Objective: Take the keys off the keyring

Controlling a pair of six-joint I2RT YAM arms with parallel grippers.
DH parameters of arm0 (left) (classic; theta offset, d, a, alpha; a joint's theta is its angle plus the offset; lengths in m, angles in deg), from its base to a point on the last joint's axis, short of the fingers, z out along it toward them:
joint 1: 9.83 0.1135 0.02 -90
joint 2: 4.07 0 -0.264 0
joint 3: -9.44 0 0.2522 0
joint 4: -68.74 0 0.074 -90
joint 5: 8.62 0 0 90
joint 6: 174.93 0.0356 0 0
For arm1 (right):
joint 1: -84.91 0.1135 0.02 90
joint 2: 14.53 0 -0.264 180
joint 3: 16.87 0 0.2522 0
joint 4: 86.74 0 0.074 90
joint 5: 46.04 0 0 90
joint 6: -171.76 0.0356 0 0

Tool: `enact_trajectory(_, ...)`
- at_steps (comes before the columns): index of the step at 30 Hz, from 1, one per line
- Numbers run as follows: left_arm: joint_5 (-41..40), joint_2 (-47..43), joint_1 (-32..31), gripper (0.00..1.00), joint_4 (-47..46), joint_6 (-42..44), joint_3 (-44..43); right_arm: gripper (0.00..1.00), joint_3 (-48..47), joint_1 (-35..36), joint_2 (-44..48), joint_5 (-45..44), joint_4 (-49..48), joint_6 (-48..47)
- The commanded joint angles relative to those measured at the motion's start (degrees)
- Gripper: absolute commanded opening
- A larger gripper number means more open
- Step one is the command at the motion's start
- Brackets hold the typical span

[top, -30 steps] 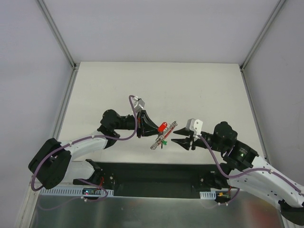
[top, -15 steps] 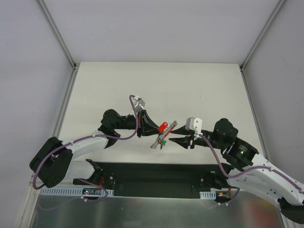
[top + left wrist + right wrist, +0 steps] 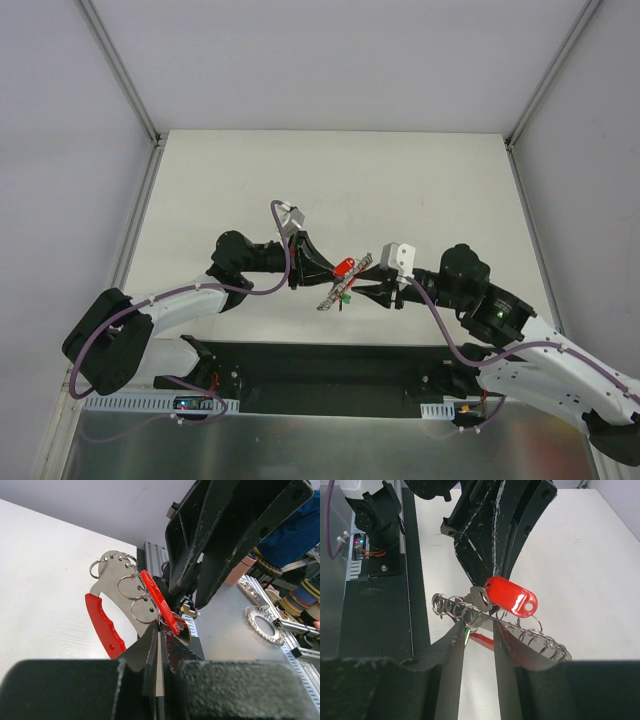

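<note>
The keyring (image 3: 102,625) is a flat silver plate with a red curved grip and several thin split rings, held in the air between the arms (image 3: 326,303). A red oval tag (image 3: 512,596) and a silver key (image 3: 479,598) hang from it, with a green bit (image 3: 468,633) below. My left gripper (image 3: 160,630) is shut on the plate's edge (image 3: 328,272). My right gripper (image 3: 476,627) is open, its fingers straddling the ringed plate (image 3: 530,630) from the other side (image 3: 358,290). Other keys are hidden.
The white table (image 3: 400,190) lies under the held bunch, walled by grey panels. A black base strip (image 3: 320,365) runs along the near edge. In the left wrist view the right gripper's fingers (image 3: 225,530) loom close over the keyring.
My right gripper has moved left toward the keyring and its open fingers now reach around the plate. The left gripper has held the keyring nearly still.
</note>
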Motion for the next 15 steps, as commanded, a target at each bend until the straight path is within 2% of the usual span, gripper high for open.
enact_trajectory(1,1.71,-0.80,0.25,0.00,-6.94,-0.95,-0.03,0.32,-3.65,-0.24,-2.23,-0.50,-2.57,-1.00)
enact_trajectory(15,2.24,-1.15,0.16,0.00,-7.90,-0.87,0.23,0.32,-5.15,-0.32,-4.43,-3.49,-1.69,-1.44)
